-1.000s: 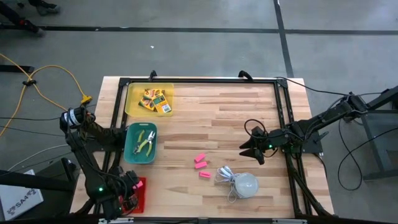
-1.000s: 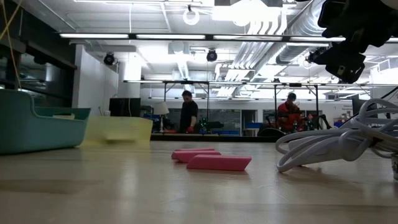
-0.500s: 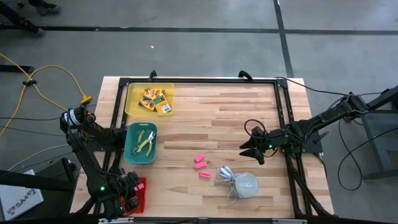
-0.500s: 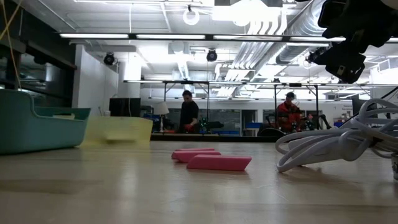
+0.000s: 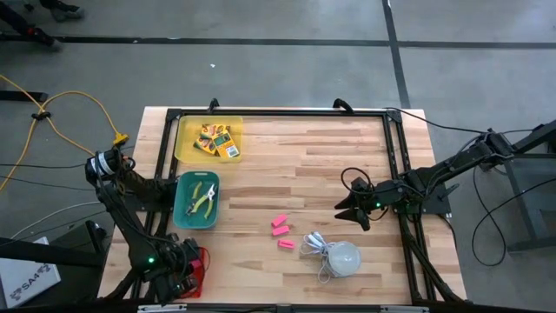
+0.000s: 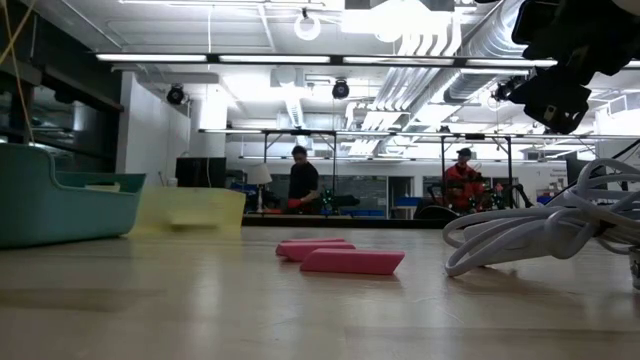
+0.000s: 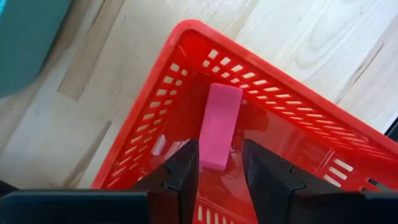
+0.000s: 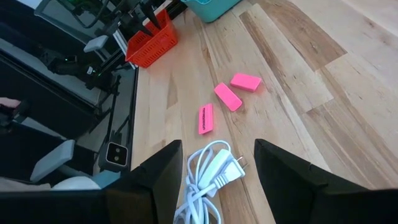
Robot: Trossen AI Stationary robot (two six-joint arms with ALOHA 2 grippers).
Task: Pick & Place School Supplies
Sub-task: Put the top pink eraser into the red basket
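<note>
We see boxes (image 5: 217, 139) in yellow tray (image 5: 184, 143), pliers (image 5: 204, 198) in teal bin (image 5: 181, 209): sorted. Left gripper (image 7: 219, 163) over red basket (image 7: 186, 81), fingers parted, pink eraser (image 7: 219, 124) just loose between. Three erasers (image 5: 281, 229) left on table (image 5: 295, 148). Right gripper (image 5: 345, 207) waits, partly open.

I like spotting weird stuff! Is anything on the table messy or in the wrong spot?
Mostly tidy. Three pink erasers lie loose on the bare wood, unlike the one in the red basket under the left claw. Beside them, a white dome with a tangled cord doesn't look like a school supply.

Left gripper (image 5: 181, 276) over red basket (image 5: 196, 263) — three pink erasers (image 5: 281, 229) mid-table.
</note>
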